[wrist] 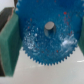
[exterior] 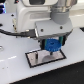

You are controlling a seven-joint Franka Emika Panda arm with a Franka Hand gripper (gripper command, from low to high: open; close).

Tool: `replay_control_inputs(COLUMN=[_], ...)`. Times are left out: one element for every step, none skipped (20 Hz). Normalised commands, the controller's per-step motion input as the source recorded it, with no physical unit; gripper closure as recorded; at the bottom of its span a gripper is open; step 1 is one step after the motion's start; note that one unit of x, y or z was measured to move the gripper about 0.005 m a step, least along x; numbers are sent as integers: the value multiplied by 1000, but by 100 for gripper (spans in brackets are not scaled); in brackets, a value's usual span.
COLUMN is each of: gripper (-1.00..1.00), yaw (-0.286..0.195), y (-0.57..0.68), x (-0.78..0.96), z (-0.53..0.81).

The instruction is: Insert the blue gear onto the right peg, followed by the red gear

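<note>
Between pincer (wrist: 45, 37) pads: blue gear (wrist: 45, 42) clamped, above grey plate (exterior: 35, 58).

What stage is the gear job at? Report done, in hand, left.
Done: nothing seated that I can confirm. In hand: gripper shut on the blue gear, held over the grey plate; a peg shows through its centre hole. Left: release it, then the red gear, not in view.

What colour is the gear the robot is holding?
Bright blue. The gear shows best in the wrist view, between the gripper fingers.
</note>
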Motion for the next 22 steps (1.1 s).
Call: replay_control_inputs(gripper=[100, 100, 100, 100, 100, 100, 100, 100, 100, 100, 100, 100, 100, 100, 100, 100, 100, 100, 100, 100, 100, 100], yaw=[0, 0, 0, 0, 0, 0, 0, 0, 0, 0, 0, 0, 0, 0, 0, 0, 0, 0, 0, 0, 0, 0], y=[-15, -10, -9, -23, -33, -28, -33, -26, -33, -51, -71, -68, -17, 0, 0, 14, 60, 60, 0, 0, -9, -110], x=[330, 323, 311, 300, 284, 248, 250, 244, 235, 186, 152, 146, 144, 163, 94, 129, 229, 266, 317, 311, 266, 76], z=[-7, -19, -76, -45, -51, -92, -87, -93, -96, -149, -147, -129, -23, 0, 0, 323, 454, 549, 394, 366, 171, -130])
